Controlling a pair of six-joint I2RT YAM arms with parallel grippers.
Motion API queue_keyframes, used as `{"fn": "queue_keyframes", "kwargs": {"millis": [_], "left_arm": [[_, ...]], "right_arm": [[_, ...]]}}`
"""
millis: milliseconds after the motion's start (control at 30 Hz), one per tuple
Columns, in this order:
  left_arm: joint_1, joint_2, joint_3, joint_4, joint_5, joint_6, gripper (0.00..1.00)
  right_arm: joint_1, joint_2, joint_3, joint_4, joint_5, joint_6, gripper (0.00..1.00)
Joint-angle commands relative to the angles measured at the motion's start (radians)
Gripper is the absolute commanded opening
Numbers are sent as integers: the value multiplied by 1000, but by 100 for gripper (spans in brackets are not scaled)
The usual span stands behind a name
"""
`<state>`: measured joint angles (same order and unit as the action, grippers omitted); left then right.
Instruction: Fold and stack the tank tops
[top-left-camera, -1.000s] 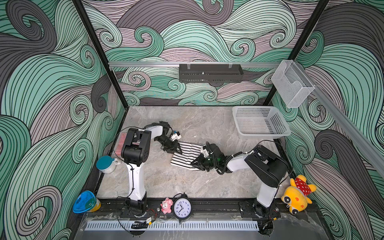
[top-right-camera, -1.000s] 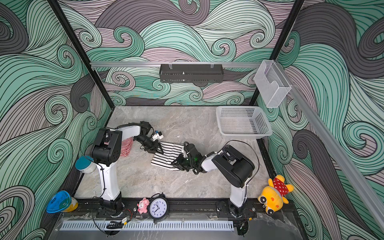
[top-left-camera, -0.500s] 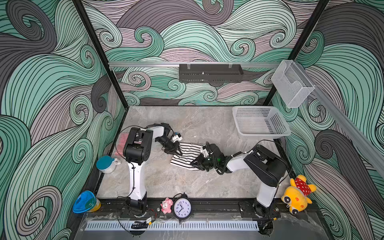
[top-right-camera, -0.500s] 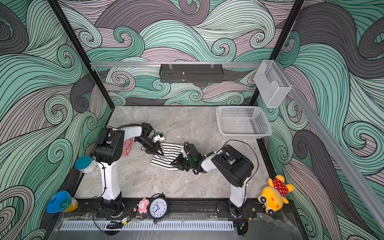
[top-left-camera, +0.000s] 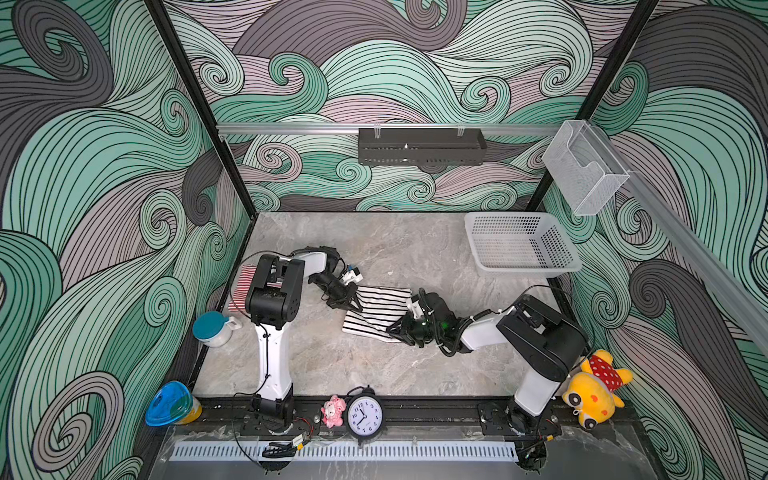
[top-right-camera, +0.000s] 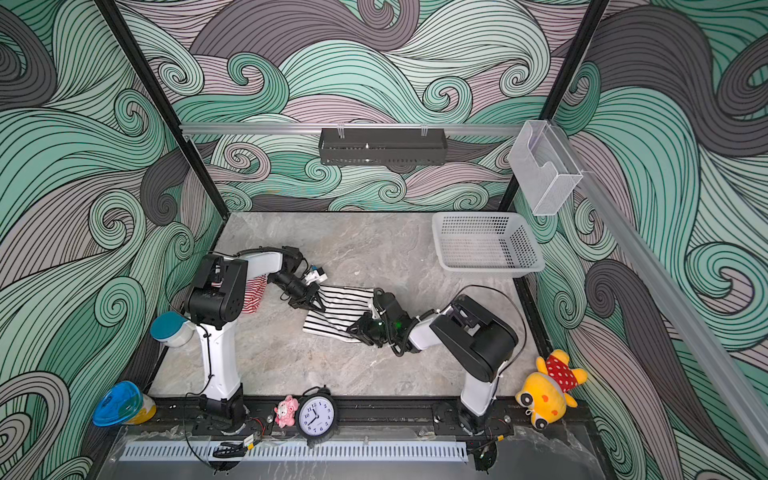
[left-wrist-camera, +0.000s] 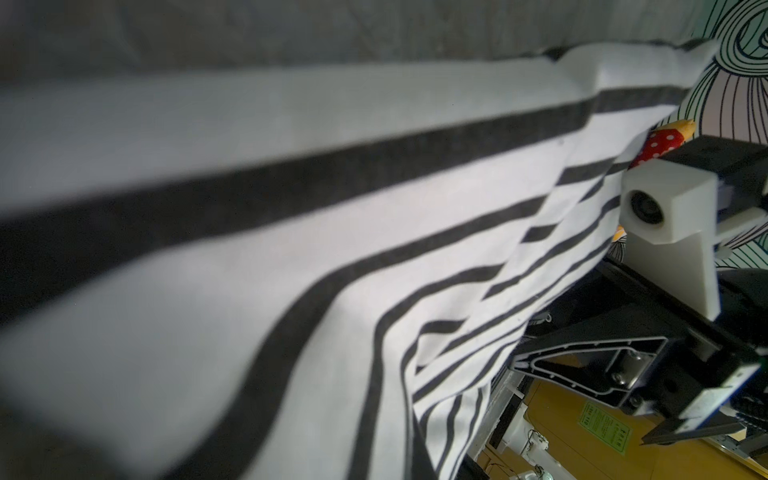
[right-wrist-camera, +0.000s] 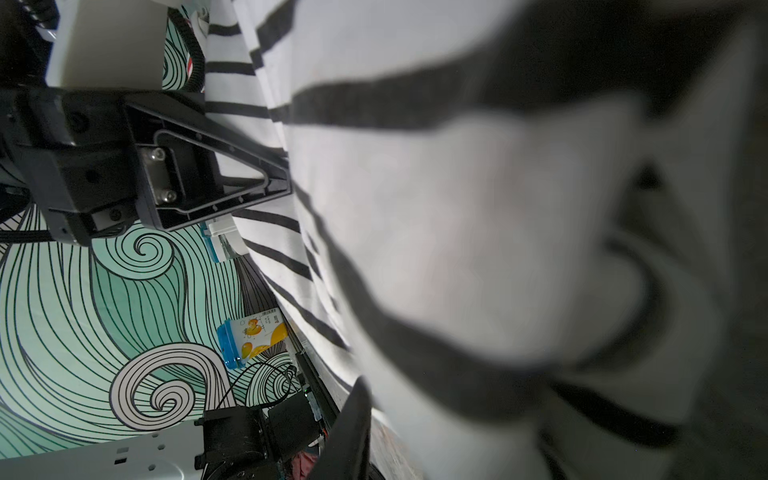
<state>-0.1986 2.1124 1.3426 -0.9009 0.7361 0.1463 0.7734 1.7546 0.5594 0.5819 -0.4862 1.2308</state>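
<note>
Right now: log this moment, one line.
stage: folding | black-and-white tank top: mid-table | left gripper: shut on it | right gripper: partly open at its edge | red-and-white tank top: partly under left arm

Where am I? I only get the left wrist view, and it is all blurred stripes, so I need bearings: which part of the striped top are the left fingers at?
Observer: In a top view, the left gripper has its fingers shut on the left edge of the black-and-white tank top, near its far corner.
Operator: And the right arm?
Observer: The right gripper sits at the same top's near right corner. I cannot tell whether it grips.
Operator: Where is the other garment?
Observer: The red-and-white tank top lies by the left edge of the table, partly hidden behind the left arm.
</note>
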Motion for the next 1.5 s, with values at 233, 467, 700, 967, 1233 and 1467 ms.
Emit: {"fn": "queue_keyframes", "kwargs": {"millis": [233, 467, 700, 967, 1233, 1467], "left_arm": [[33, -66, 56, -62, -65, 28, 0], [91, -132, 90, -128, -154, 90, 0], [177, -181, 155, -231, -302, 199, 0], [316, -216, 262, -352, -400, 314, 0], [446, -183, 409, -475, -456, 419, 0], [512, -171, 521, -575, -437, 482, 0]], "right_arm": [[1, -116, 16, -264, 42, -86, 26], [-49, -214, 122, -480, 65, -203, 28], [-94, -159, 175, -475, 30, -227, 30], [-91, -37, 219, -365, -17, -192, 30], [-89, 19, 259, -348, -41, -192, 29], [-89, 57, 267, -316, -49, -180, 29]]}}
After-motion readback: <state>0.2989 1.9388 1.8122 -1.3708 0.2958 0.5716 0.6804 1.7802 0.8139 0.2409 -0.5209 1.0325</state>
